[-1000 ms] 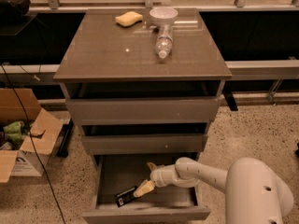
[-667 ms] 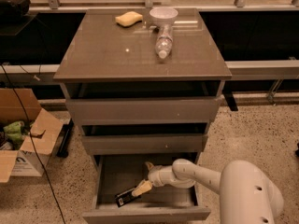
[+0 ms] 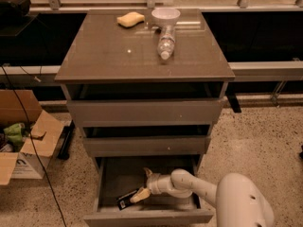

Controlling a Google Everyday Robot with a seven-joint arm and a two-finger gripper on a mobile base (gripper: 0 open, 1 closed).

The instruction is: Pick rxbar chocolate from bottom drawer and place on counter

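So the gripper [image 3: 142, 186] was down inside the bottom drawer [image 3: 147, 217], which was pulled well out of the cabinet. The white arm [image 3: 199, 188] reached in from the lower right. The jaws were spread wide with nothing clamped between them: one finger pointed up toward the back of the drawer, and the other tan finger [image 3: 140, 195] angled down to the front left.

That lower fingertip sat right at the end of the rxbar chocolate [image 3: 126, 199]. It looked like touching, but I couldn't tell for sure. The bar itself lay flat on the drawer floor near the front left, tilted a bit, with its white patch at the left end.

Up top, the counter [image 3: 109, 56] had a yellow sponge [image 3: 130, 19] at the back. Just right of it stood a white bowl [image 3: 165, 16], and a clear plastic bottle [image 3: 166, 41] lay on its side right in front of the bowl.

The two upper drawers [image 3: 144, 111] showed dark gaps above their fronts. An open cardboard box [image 3: 28, 145] sat on the speckled floor [image 3: 255, 136] to the left.
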